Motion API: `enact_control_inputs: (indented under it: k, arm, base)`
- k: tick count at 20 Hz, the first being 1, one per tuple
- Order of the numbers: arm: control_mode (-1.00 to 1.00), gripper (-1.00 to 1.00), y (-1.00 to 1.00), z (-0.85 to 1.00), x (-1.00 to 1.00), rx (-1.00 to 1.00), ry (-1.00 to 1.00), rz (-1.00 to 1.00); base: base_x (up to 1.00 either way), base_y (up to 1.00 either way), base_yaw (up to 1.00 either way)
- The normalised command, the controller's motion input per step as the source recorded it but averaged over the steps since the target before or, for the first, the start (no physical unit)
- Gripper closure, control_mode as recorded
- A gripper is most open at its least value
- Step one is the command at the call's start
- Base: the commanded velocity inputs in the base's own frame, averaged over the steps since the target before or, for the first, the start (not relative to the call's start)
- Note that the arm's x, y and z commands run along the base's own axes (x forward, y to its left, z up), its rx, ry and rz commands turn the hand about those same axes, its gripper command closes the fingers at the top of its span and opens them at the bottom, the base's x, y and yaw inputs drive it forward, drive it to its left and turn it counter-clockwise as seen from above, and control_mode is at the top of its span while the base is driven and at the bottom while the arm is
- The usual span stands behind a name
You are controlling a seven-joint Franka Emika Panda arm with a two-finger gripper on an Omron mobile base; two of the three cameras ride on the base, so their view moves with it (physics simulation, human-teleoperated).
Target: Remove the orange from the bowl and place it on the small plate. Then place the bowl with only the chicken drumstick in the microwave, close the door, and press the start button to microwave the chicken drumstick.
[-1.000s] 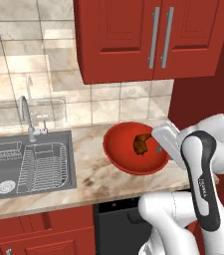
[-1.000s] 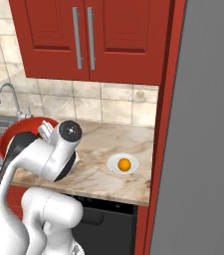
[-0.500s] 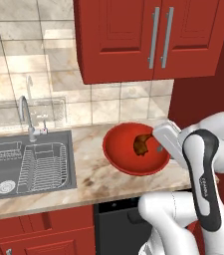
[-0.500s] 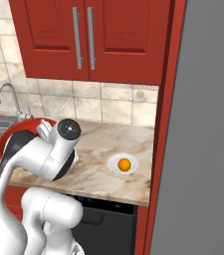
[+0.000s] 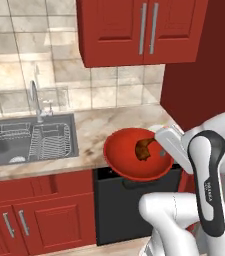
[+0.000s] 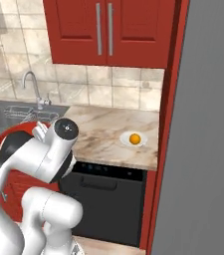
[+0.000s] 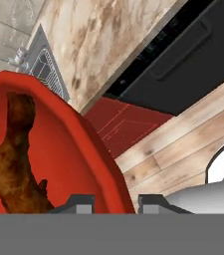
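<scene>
Orange (image 6: 135,138) already on the small plate (image 6: 126,141), the gripper (image 7: 115,201) clamps the red bowl (image 5: 121,160), chicken drumstick (image 5: 143,148) inside, off the counter (image 5: 99,131); microwaving remains.

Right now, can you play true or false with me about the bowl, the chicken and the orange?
1. The gripper holds the red bowl by its rim. True.
2. The orange is in the bowl. False: it sits on the small white plate on the counter.
3. The drumstick lies inside the bowl. True.
4. The bowl rests flat on the counter. False: it is lifted, hanging out past the counter's front edge.
5. The cabinet doors above the counter stand open. False: they are shut.
</scene>
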Motion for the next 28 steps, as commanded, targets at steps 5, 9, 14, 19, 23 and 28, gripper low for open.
enact_control_inputs:
  k: [5, 9, 14, 19, 23, 28]
  arm:
    - [1.00, 1.00, 0.00, 0.00, 0.00, 0.00, 0.00, 0.00]
    - [1.00, 1.00, 0.00, 0.00, 0.00, 0.00, 0.00, 0.00]
    - [1.00, 1.00, 0.00, 0.00, 0.00, 0.00, 0.00, 0.00]
    - [1.00, 1.00, 0.00, 0.00, 0.00, 0.00, 0.00, 0.00]
    - [1.00, 1.00, 0.00, 0.00, 0.00, 0.00, 0.00, 0.00]
    - [1.00, 1.00, 0.00, 0.00, 0.00, 0.00, 0.00, 0.00]
  base:
    - [-0.99, 0.46, 0.00]
    - [-1.00, 0.38, 0.00]
    - [-0.94, 0.53, -0.03]
    - [-0.48, 0.86, 0.04]
    - [0.00, 1.00, 0.33]
    - [0.00, 0.98, 0.51]
